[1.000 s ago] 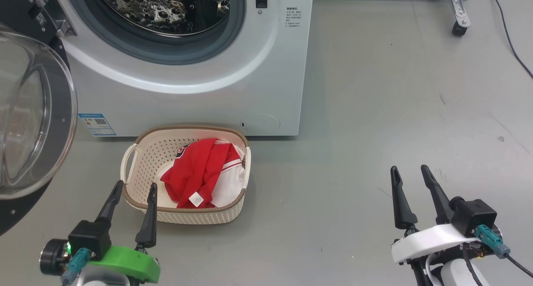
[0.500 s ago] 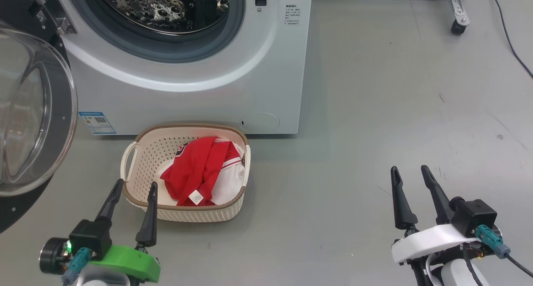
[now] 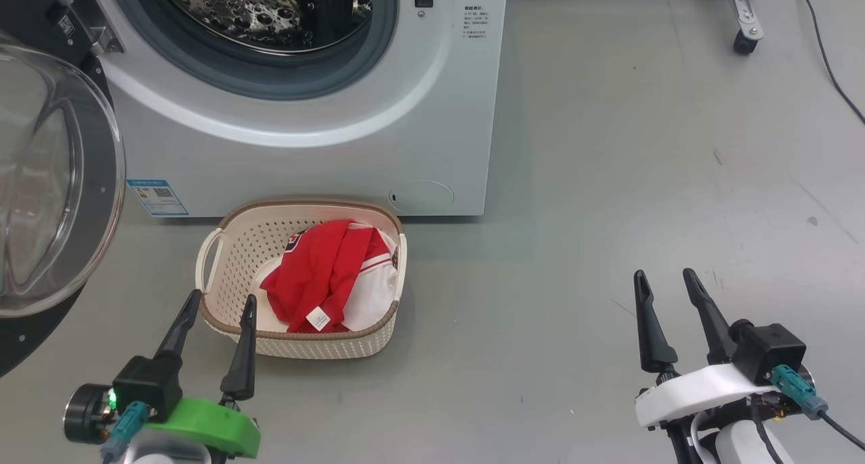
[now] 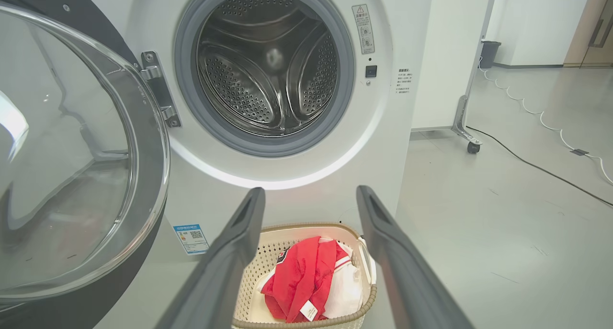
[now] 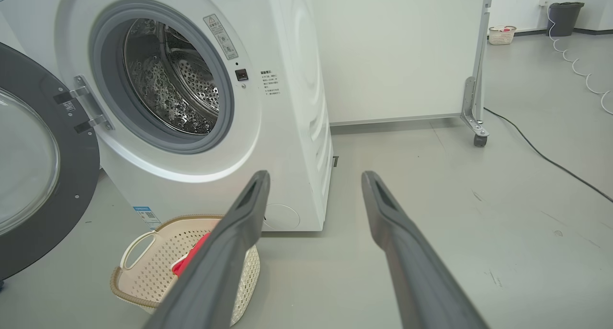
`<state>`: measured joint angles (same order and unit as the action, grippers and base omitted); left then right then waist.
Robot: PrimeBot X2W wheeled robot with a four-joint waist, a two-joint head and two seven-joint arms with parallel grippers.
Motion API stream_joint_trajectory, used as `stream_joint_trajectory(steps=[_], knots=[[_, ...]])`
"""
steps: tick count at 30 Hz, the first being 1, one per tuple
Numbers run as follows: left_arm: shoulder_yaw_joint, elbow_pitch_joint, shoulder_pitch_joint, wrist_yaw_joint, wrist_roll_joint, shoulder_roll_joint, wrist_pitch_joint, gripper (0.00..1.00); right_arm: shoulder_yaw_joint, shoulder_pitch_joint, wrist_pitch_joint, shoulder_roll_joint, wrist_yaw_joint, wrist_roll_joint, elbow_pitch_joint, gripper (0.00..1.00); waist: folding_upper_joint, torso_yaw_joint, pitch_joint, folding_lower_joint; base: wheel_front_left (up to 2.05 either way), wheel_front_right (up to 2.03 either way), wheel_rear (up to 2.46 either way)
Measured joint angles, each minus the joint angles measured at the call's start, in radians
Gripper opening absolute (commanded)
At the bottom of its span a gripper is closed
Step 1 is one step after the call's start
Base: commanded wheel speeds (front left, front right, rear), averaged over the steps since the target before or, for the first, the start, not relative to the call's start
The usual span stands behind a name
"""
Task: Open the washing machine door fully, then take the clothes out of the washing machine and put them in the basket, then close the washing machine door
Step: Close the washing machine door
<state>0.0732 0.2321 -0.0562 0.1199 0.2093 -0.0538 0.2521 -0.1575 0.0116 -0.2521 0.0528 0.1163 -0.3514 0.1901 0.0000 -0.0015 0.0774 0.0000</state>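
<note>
Red fabric with white parts: the clothes [image 3: 317, 275], heaped inside the cream perforated basket [image 3: 226, 261], one small white label facing up. Stands on the grey floor [image 3: 608, 180] just in front of the washing machine [image 3: 304, 153], below the round opening. Perforated steel drum [image 4: 268, 75] visible through the grey gasket. Washing machine door [image 3: 47, 180]: stands wide open on the hinge at the robot's left, glass bowl bulging outward. Left gripper [image 3: 223, 298]: jaws spread apart, fingertips over the near left rim of the basket in the head view. Right gripper [image 3: 663, 273]: jaws spread apart, above the floor, well to the right of the basket.
</note>
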Motion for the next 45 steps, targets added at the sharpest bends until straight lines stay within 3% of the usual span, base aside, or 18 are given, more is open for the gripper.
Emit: stream_joint_trajectory(steps=[10, 18, 45], knots=[[0.011, -0.005, 0.000, 0.000, -0.006, 0.000, 0.000, 1.00, 0.011, 0.000, 0.000, -0.003, 0.000, 0.000, -0.001, 1.00, 0.0000, 0.004, 0.004, 0.0000, 0.00, 0.00, 0.00], [0.039, -0.004, -0.001, 0.000, -0.009, 0.004, 0.000, 1.00, 0.018, 0.000, 0.000, -0.003, 0.000, 0.000, -0.008, 1.00, 0.0000, 0.050, 0.015, 0.0000, 0.00, 0.00, 0.00], [0.022, -0.006, -0.001, 0.000, -0.008, 0.007, 0.000, 1.00, -0.044, 0.022, 0.000, 0.020, 0.005, 0.017, 0.024, 1.00, 0.0000, 0.392, 0.041, 0.0000, 0.00, 0.00, 0.00]])
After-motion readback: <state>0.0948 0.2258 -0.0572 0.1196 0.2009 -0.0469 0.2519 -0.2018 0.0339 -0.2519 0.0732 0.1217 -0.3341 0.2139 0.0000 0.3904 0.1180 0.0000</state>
